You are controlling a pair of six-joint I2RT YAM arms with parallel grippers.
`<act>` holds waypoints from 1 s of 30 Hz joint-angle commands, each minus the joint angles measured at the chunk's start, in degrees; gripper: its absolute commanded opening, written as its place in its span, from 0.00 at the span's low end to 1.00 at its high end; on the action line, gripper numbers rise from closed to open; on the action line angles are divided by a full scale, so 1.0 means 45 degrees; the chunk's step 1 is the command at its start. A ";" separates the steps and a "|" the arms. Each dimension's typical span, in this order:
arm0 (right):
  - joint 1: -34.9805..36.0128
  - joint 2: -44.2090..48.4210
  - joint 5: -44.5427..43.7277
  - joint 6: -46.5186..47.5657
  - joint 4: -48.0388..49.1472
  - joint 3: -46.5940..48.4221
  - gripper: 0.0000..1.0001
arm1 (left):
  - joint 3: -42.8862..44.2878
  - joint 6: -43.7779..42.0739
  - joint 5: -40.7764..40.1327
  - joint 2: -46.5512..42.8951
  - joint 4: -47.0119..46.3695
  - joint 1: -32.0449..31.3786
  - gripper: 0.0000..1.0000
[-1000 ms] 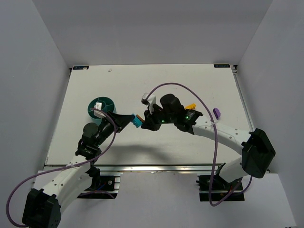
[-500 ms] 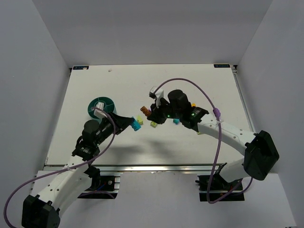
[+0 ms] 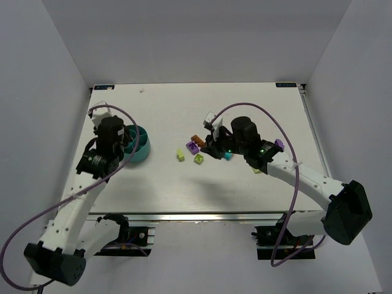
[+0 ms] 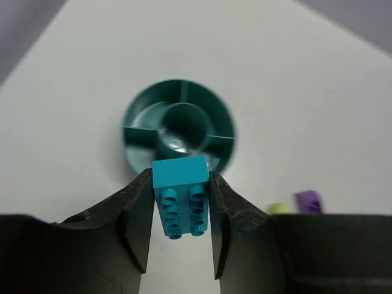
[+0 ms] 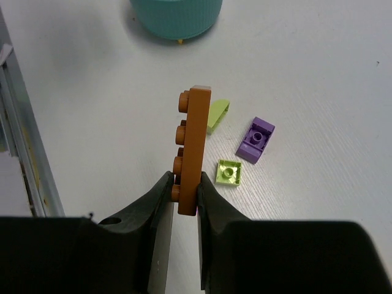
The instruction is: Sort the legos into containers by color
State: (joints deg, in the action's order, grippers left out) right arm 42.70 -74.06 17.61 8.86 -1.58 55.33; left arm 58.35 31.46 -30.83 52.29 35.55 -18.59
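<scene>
In the left wrist view my left gripper point(image 4: 180, 177) is shut on a cyan lego point(image 4: 180, 195), studs facing the camera, held above the near rim of the teal bowl point(image 4: 138, 131) with its divided containers. From above, the left gripper point(image 3: 124, 146) hangs over the bowl point(image 3: 142, 147). My right gripper point(image 5: 185, 180) is shut on a brown plate lego point(image 5: 195, 144) held on edge above the table; the top view shows that gripper point(image 3: 205, 142) and plate point(image 3: 197, 138) at the table's middle. Below lie a purple lego point(image 5: 256, 139) and two lime legos point(image 5: 229, 171) point(image 5: 218, 115).
A small cyan lego point(image 3: 228, 156) lies under the right arm, and another purple lego point(image 3: 278, 144) sits to its right. The bowl point(image 5: 176, 18) shows at the top of the right wrist view. White walls enclose the table on three sides.
My left arm has swung left with the cyan lego, from the table's middle to over the bowl. My right gripper has drawn right with the brown plate, uncovering the loose legos.
</scene>
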 commanded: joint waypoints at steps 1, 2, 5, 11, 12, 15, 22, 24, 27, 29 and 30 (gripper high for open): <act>-0.0366 0.0559 0.1940 0.1328 -0.0311 0.0087 0.00 | -0.0172 -0.2029 -0.0478 0.0859 0.0659 0.1587 0.00; -0.0406 0.0715 0.2121 0.1428 -0.0312 0.0048 0.00 | -0.0231 -0.2205 0.0319 0.0918 0.0075 0.2075 0.00; -0.0445 0.0852 0.2162 0.1545 -0.0331 -0.0030 0.00 | 0.0157 -0.1800 0.1009 0.1814 -0.0263 0.3581 0.00; -0.0563 0.0970 0.2123 0.1488 -0.0351 -0.0186 0.00 | 0.1214 -0.0335 0.0661 0.3749 -0.1313 0.4033 0.00; -0.0601 0.0951 0.2123 0.1468 -0.0351 -0.0244 0.00 | 0.1194 -0.0216 0.0582 0.3886 -0.1550 0.4033 0.00; -0.0640 0.0990 0.2123 0.1371 -0.0293 -0.0303 0.00 | 0.0766 0.0293 0.0736 0.4433 -0.2760 0.4033 0.00; -0.0855 0.0990 0.2181 0.1273 -0.0312 -0.0343 0.00 | 0.0432 0.0860 0.0270 0.5742 -0.4285 0.4033 0.00; -0.0914 0.0989 0.2201 0.1253 -0.0312 -0.0343 0.00 | 0.0548 0.0840 0.0132 0.6111 -0.4638 0.4033 0.00; -0.0973 0.0970 0.2220 0.1214 -0.0254 -0.0382 0.00 | 0.0764 0.0821 -0.0004 0.6542 -0.4658 0.4033 0.00; -0.1031 0.0970 0.2201 0.1214 -0.0254 -0.0381 0.00 | 0.0765 0.0821 0.0015 0.6641 -0.4716 0.4033 0.00; -0.1070 0.0970 0.2201 0.1214 -0.0234 -0.0382 0.00 | 0.0745 0.0821 0.0131 0.6660 -0.4736 0.4014 0.00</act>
State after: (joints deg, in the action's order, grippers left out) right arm 38.44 -70.96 26.39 14.35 -3.77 53.74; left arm 60.77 34.57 -29.32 82.89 16.69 -0.54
